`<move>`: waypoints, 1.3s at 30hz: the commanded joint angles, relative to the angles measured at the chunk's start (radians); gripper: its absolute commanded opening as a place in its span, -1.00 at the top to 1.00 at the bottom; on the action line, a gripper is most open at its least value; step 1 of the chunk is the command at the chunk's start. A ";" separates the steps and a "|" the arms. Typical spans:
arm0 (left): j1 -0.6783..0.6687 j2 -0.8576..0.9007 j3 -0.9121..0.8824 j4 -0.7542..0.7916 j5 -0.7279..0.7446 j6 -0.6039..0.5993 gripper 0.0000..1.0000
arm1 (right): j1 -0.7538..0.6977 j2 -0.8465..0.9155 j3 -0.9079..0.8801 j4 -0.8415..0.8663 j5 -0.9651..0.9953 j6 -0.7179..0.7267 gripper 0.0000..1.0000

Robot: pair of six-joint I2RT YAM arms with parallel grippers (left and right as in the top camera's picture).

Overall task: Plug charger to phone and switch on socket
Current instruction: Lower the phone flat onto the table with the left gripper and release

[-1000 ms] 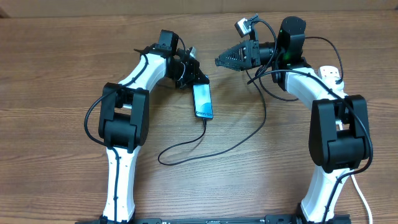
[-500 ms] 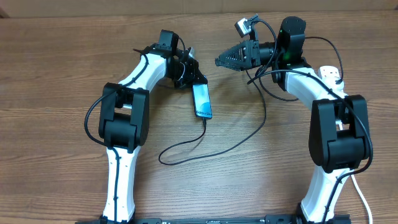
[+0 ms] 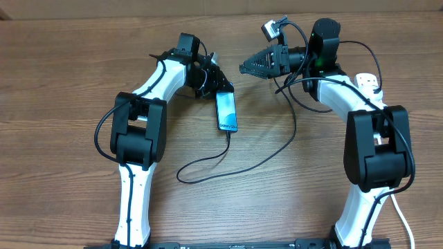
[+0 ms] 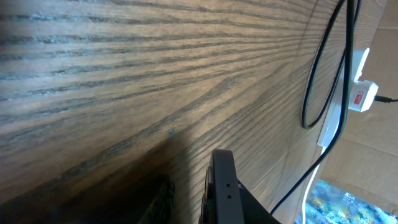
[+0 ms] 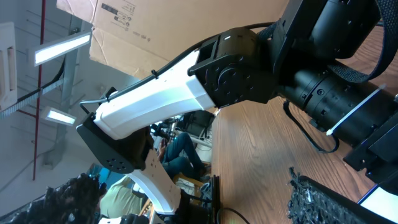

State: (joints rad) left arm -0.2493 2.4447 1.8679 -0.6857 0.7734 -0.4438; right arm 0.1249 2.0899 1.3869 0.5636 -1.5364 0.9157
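Note:
The phone (image 3: 226, 111) lies on the table with its teal screen up, at the centre. The charger (image 3: 208, 169), a thin black cable, runs from the phone's near end, loops on the wood and climbs toward the right arm. My left gripper (image 3: 216, 86) is at the phone's far end. In the left wrist view the phone's dark edge (image 4: 222, 186) stands beside one finger (image 4: 158, 200) with a gap between them. My right gripper (image 3: 250, 68) hovers open and empty to the phone's right. The white socket (image 3: 369, 81) lies partly hidden behind the right arm.
A white cord (image 3: 405, 221) runs down the right side by the arm's base. The right wrist view shows the left arm (image 5: 180, 99) ahead. Cardboard walls close off the table's far edge.
The left gripper's jaws have parted at the phone's far end. The phone looked narrower half a second ago and now shows a wider screen. The right arm has not moved.

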 commanded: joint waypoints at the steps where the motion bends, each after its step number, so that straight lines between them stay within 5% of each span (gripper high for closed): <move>1: -0.007 0.005 0.001 -0.016 -0.021 -0.009 0.41 | -0.003 -0.031 -0.008 0.005 -0.034 -0.008 -1.00; 11: -0.007 0.005 0.001 -0.017 -0.021 -0.009 0.46 | -0.003 -0.031 -0.008 0.005 -0.034 -0.008 -1.00; 18: -0.007 0.005 0.001 -0.018 -0.021 -0.009 0.26 | -0.003 -0.031 -0.008 0.005 -0.034 -0.008 -1.00; 26: -0.006 0.005 0.001 -0.022 -0.022 -0.009 -0.52 | -0.003 -0.031 -0.008 0.005 -0.034 -0.008 -1.00; 39: -0.005 0.005 0.001 -0.057 -0.027 -0.006 -0.94 | -0.003 -0.031 -0.008 0.002 -0.034 -0.008 -1.00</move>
State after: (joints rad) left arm -0.2493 2.4264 1.8877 -0.7162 0.8398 -0.4572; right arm 0.1249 2.0899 1.3869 0.5632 -1.5364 0.9154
